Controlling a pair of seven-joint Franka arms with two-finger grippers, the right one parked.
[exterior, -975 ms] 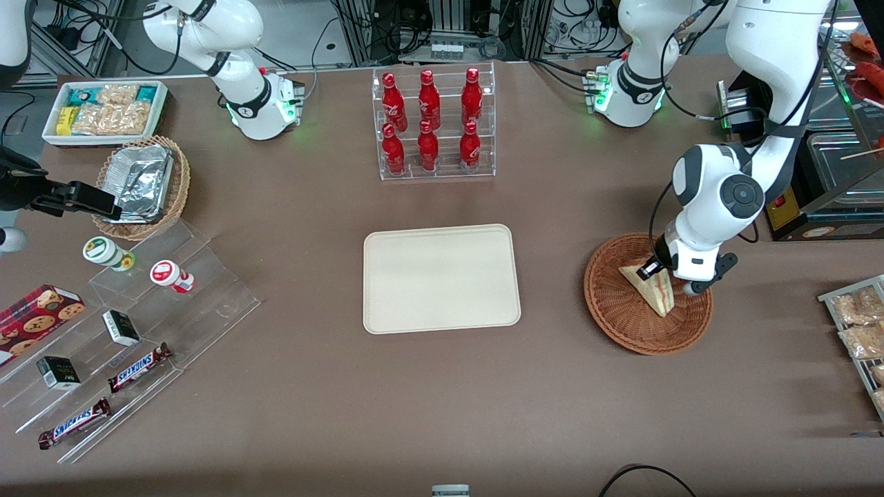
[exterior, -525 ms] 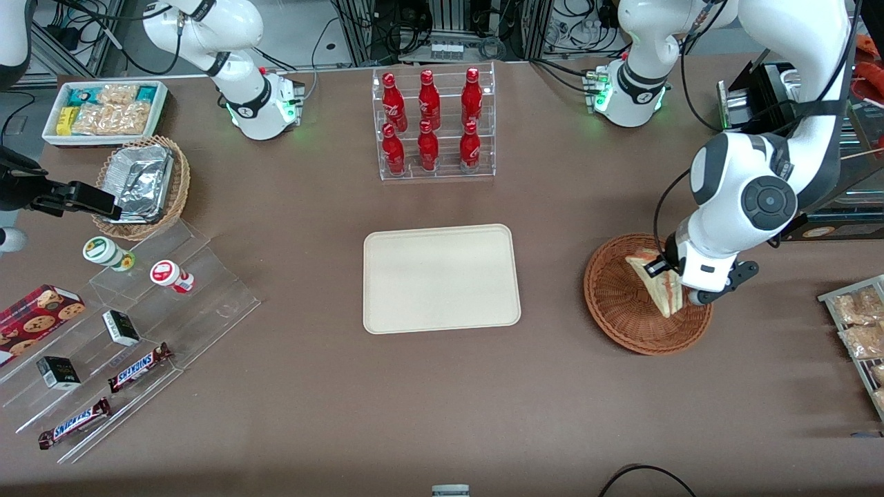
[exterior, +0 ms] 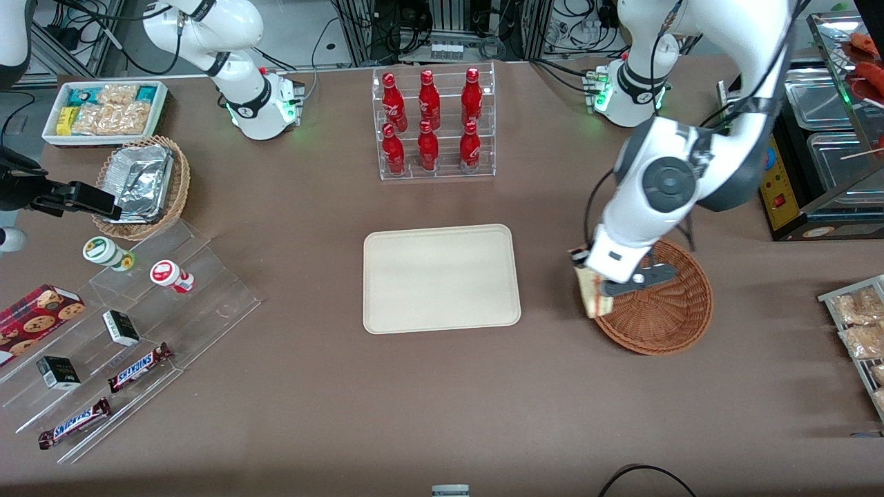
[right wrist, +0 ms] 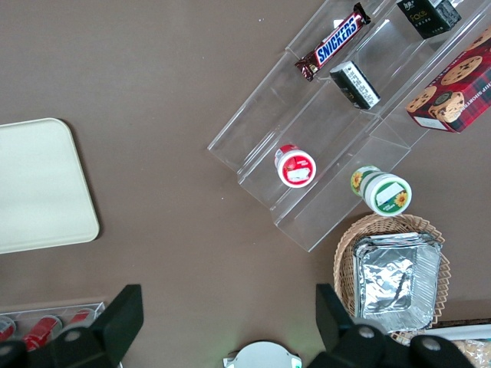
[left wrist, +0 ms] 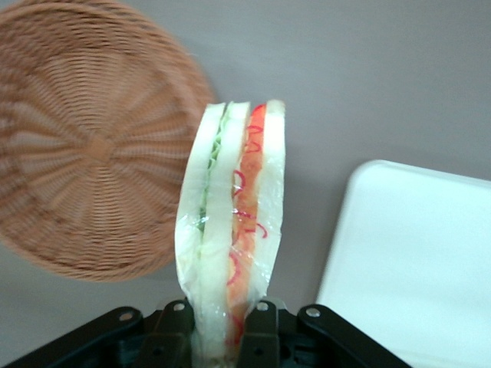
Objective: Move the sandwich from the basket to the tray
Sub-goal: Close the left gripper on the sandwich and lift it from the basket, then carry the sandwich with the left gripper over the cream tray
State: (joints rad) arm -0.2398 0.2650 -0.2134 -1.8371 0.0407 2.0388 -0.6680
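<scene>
The sandwich (exterior: 589, 295) (left wrist: 232, 222) hangs in the air, a wrapped wedge with white, green and red-pink layers on edge. My left gripper (exterior: 599, 288) (left wrist: 221, 326) is shut on it, one finger on each bread face. It hovers over the rim of the reddish-brown wicker basket (exterior: 666, 307) (left wrist: 84, 153), on the side toward the tray. Nothing lies in the basket. The cream tray (exterior: 440, 277) (left wrist: 414, 261) (right wrist: 38, 184) lies flat at the table's middle, with bare table between it and the sandwich.
A clear rack of red bottles (exterior: 432, 123) stands farther from the front camera than the tray. Snack packets (exterior: 856, 321) lie toward the working arm's end. A foil-lined tan basket (exterior: 141, 185), acrylic steps with candy (exterior: 131, 324) and a white snack bin (exterior: 103, 110) sit toward the parked arm's end.
The gripper has lifted the sandwich out of the basket and carried it sideways to the basket's rim nearest the tray. The arm has swung the same way.
</scene>
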